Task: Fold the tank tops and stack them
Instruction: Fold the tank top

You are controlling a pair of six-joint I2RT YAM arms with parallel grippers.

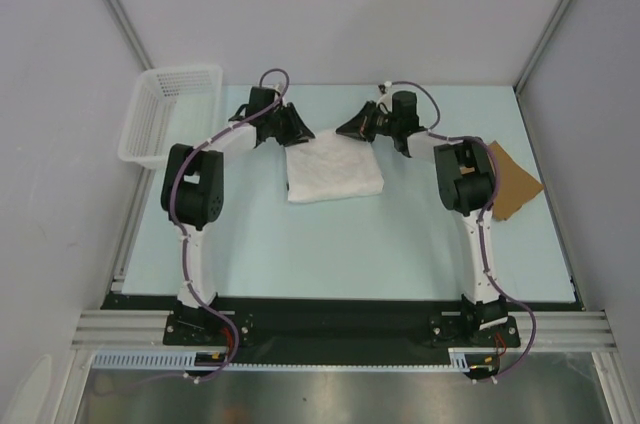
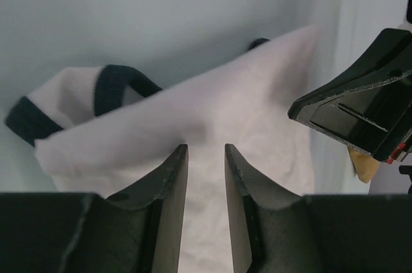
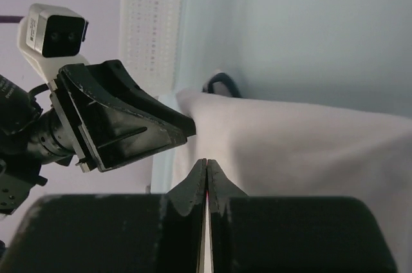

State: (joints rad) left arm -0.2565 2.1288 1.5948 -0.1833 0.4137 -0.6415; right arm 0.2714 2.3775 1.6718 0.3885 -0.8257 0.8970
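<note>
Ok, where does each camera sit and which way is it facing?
Top external: overhead from behind, facing down; left arm, right arm, white tank top, basket.
Left wrist: past its parted left fingers onto the top; right fingers at right.
Right wrist: past its shut right fingers toward the basket; left fingers at left.
Shared: the white tank top.

Pale blue table (image 1: 330,244), plain grey walls (image 1: 330,4), white lattice basket (image 1: 168,114) at far-left corner, even light
</note>
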